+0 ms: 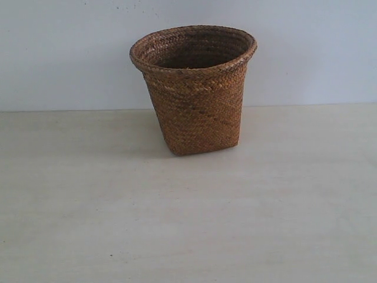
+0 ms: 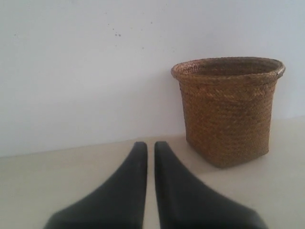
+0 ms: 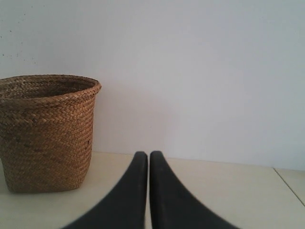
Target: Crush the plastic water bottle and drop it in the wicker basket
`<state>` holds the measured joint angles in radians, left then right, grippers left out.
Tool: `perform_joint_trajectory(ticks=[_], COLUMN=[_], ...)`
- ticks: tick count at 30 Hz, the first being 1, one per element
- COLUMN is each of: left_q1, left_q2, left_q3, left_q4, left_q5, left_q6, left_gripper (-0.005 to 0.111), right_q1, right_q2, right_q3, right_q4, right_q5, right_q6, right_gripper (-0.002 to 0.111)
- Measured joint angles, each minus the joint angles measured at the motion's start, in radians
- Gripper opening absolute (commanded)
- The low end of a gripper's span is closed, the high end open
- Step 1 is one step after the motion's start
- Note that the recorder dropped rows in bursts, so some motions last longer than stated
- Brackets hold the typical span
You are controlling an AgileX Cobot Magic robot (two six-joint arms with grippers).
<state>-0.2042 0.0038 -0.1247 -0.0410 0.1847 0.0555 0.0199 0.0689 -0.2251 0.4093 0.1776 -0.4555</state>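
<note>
Setting: a pale, off-white table [image 1: 188, 236] against a plain white wall [image 1: 59, 53].

Exterior view. Item 1: one brown woven wicker basket [image 1: 197, 112], tapered, with a wide flared rim and a squarish base. It stands upright towards the back of the table, mouth open to the top, probably so that it can take a drop from above. Arms in this view: none. Plastic water bottle: none on the table. The bottom of the basket's interior is hidden, so it cannot be told whether the bottle lies inside.

Left wrist view. Item 2: one left gripper [image 2: 149, 145] with two black tapered fingers. The jaws are drawn together to a thin slit and hold nothing. It sits well above the table and faces the wall, with the wicker basket [image 2: 226, 114] off to one side and well apart.

Right wrist view. Item 3: one right gripper [image 3: 145, 155], also with two black fingers. The jaws are all but touching and empty. The basket [image 3: 45, 138] is again off to one side.

Count: baskets, one; grippers, two; bottles in sight, none.
</note>
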Motion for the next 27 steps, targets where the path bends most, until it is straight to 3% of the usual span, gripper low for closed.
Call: perform_joint_trajectory(ticks=[8,17,27], left_q1=[0.103,0.114,0.136], left_q2=[-0.001,-0.001,-0.001], left_q3=[0.076,0.12,0.121], left_q4=[0.0,0.0,0.0], left_q5=[-0.008,-0.028,0.089], left_q6=[-0.009,-0.028,-0.028], left_gripper=[0.004,0.004,0.004], right_q1=[0.0,0.0,0.0], right_q2=[0.0,0.0,0.0], right_q3=[0.0,0.0,0.0], right_q4=[0.0,0.0,0.0], right_q5=[0.002,0.002,0.002], right_q6=[0.0,0.0,0.002], right_gripper=[0.0,0.0,0.0])
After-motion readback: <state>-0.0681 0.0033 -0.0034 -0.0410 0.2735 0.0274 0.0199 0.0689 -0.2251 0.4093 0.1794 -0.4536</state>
